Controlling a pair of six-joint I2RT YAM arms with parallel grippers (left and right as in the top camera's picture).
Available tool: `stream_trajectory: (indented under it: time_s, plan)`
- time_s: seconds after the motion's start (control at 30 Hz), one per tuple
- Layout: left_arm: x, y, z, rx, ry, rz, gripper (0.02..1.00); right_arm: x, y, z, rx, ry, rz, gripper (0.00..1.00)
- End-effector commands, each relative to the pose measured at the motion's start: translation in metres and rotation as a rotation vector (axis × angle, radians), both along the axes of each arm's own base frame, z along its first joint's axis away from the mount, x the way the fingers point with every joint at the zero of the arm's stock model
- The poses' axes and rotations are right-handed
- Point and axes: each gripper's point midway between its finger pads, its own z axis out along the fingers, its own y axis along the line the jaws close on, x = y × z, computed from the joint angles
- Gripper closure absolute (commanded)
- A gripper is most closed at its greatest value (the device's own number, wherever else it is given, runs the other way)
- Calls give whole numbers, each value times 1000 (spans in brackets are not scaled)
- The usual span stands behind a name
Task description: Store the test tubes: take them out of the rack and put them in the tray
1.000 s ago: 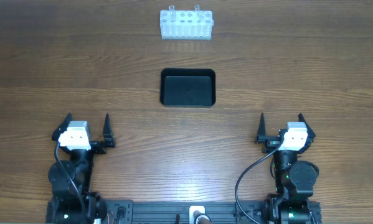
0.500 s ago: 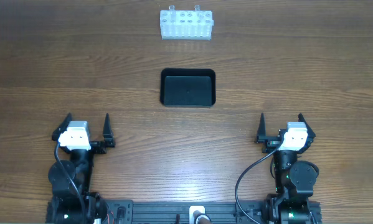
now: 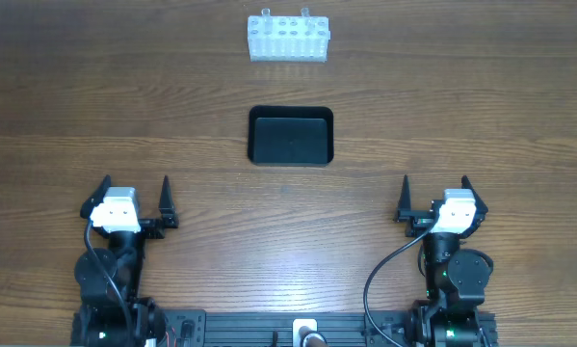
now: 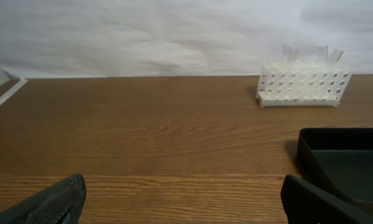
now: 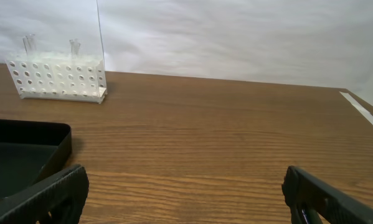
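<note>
Test tubes (image 3: 304,13) in the rack (image 3: 287,40), which stands behind the tray (image 3: 291,136) (well apart)

I work over a brown wood-grain worktop (image 3: 481,106), its grain running from side to side across the top view. Behind its far edge hangs a white backdrop (image 4: 142,31), plain and faintly creased, meeting the wood in a straight line. A thin dark vertical seam (image 5: 99,28) runs down that backdrop to the worktop's edge. My left wrist view shows a pale strip (image 4: 4,96) slanting across the wood far off to one side, and my right wrist view shows a second pale strip (image 5: 363,112) doing the same.
</note>
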Motion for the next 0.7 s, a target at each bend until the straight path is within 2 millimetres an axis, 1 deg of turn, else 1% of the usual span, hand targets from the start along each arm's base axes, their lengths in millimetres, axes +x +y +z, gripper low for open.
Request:
stream_trajectory:
  time_s: [0.03,0.17,0.27,0.47,0.7]
  plan:
    - [-1,3,0,-76,-4,31,20,0,0,-2,-1,0,2,7]
    - [1,3,-3,-170,11,44,18,0,0,-2,-1,0,2,7]
    - [7,2,-5,-215,22,41,18,0,0,-2,-1,0,2,9]
    - [28,-7,9,-219,-22,-27,18,0,0,-2,-1,0,2,7]
    - [45,-25,24,-221,-81,-141,18,0,0,-2,-1,0,2,9]
